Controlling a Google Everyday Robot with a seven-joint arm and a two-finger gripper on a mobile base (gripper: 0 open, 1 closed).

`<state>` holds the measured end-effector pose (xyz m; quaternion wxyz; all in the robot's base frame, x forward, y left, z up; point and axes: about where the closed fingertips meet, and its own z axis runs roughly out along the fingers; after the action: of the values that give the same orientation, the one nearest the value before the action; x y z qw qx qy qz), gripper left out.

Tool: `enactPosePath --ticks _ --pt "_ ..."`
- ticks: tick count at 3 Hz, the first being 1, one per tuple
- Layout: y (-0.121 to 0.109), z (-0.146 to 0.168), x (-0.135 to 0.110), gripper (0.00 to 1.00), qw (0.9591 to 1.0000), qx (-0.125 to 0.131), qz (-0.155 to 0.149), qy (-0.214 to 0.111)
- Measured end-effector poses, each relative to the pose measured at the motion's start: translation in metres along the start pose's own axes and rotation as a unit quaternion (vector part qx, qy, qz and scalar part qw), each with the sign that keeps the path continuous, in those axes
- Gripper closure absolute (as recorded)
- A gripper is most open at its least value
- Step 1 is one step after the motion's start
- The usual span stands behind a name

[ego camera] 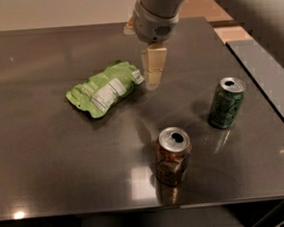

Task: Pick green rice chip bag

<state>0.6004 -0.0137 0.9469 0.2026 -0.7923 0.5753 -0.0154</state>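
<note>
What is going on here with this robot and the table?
A robot arm is going for the green rice chip bag. Its gripper hangs close beside one end of the bag, above the dark table, and is not holding it yet. The bag lies flat with its white label up. A green soda can and a brown soda can stand upright, apart from the bag.
</note>
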Motion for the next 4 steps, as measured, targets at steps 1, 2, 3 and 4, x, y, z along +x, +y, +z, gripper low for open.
enactPosePath --ticks 1,2,3,4 --pt "-0.012 0.035 -0.024 0.0 0.9983 -0.025 -0.051 0.009" --pt "-0.019 0.067 -0.039 0.0 0.9944 -0.053 -0.089 0.023" --pt "-0.028 0.101 -0.047 0.0 0.9871 -0.086 -0.126 0.048" --pt "-0.032 0.125 -0.046 0.12 0.9801 -0.11 -0.151 0.069"
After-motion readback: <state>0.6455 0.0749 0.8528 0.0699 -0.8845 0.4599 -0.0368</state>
